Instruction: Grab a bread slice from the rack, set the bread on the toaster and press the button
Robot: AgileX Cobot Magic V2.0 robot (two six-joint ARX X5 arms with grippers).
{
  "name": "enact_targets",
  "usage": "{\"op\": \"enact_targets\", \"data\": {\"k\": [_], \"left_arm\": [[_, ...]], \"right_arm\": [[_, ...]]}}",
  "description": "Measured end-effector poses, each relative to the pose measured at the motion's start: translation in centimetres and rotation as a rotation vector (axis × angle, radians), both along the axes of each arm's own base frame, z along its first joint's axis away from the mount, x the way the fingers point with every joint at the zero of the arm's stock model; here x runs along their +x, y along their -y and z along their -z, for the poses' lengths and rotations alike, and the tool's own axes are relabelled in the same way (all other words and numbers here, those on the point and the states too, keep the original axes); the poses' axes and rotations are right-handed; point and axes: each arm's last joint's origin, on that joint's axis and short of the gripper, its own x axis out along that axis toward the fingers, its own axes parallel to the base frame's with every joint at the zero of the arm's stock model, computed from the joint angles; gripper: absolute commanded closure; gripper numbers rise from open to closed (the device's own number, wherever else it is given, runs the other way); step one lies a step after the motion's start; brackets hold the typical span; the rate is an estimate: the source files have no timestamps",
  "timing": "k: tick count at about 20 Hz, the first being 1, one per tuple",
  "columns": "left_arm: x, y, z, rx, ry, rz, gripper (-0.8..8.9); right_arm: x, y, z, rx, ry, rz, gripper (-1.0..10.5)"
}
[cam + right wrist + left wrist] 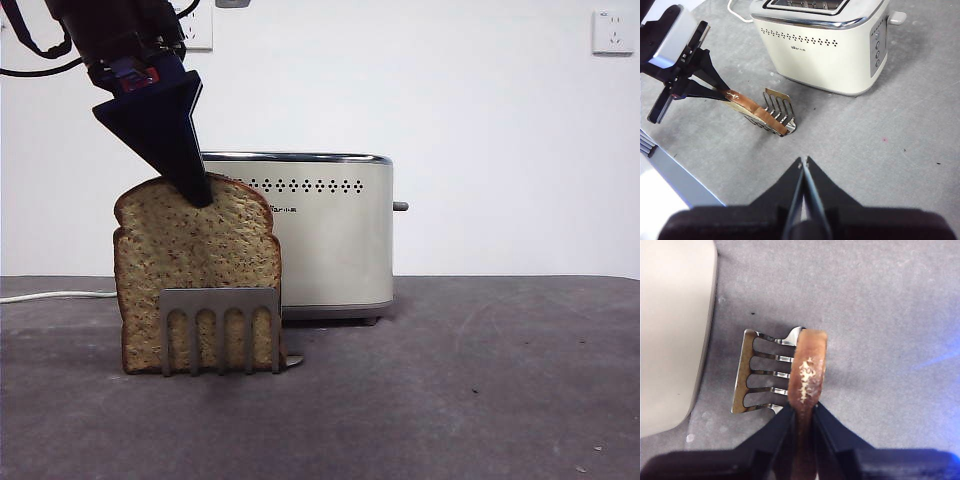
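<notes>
The slice of bread stands upright in the rack, in front of the toaster's left part. My left gripper comes down from the upper left and is shut on the slice's top crust. In the left wrist view its jaws pinch the slice of bread edge-on, with the rack beside it and the toaster close by. The button sticks out of the toaster's right side. My right gripper is shut and empty, held well back from the rack, the toaster and the button.
A white cable runs along the table at the far left, behind the bread. A wall socket sits high on the right. The toaster's slots face up. Bare grey table spreads to the right of the toaster.
</notes>
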Motion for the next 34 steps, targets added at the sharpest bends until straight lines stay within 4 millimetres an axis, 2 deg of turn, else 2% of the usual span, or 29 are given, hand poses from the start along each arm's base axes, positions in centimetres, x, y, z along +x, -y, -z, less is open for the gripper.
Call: {"op": "enact_targets", "data": {"k": [5,12,15,19,21,24,29,30,32,34], "left_arm": [[-0.1,-0.1,-0.5,0.009,-0.011,0.0,8.22],[-0.3,-0.2,-6.7,-0.034,0.046,-0.001,8.22],[-0.7,-0.6,-10.4,-0.051,0.11,-0.016,8.22],[-1.3,-1.1,-17.4,-0.19,0.365,0.002,8.23],[-1.4,-1.4,-19.4,-0.207,0.485,0.004,8.23],[-0.2,-1.5,-19.1,-0.147,0.512,0.007,8.24],[6.0,-0.6,-15.0,-0.047,0.431,-0.037,8.24],[6.7,-0.6,-14.5,-0.037,0.429,-0.04,8.24],[7.8,-0.5,-14.0,-0.045,0.436,-0.037,8.24],[8.0,-0.5,-13.9,-0.066,0.423,-0.015,8.24]], "right_arm": [[0.0,0.0,0.0,0.0,0.0,0.0,9.6],[0.0,0.0,0.0,0.0,0.0,0.0,9.6],[0.0,0.0,0.0,0.0,-0.001,0.0,9.6],[0.2,0.0,0.1,-0.001,-0.008,0.0,9.6],[0.2,0.0,0.1,-0.001,-0.01,0.0,9.6],[0.4,0.0,0.2,-0.002,-0.018,0.0,9.6],[0.9,-0.2,0.4,-0.004,-0.04,-0.012,9.6],[1.0,-0.2,0.4,-0.005,-0.04,-0.015,9.6],[1.2,-0.3,0.5,-0.008,-0.046,-0.016,9.6],[1.5,-0.3,0.7,-0.01,-0.06,-0.018,9.6]]}}
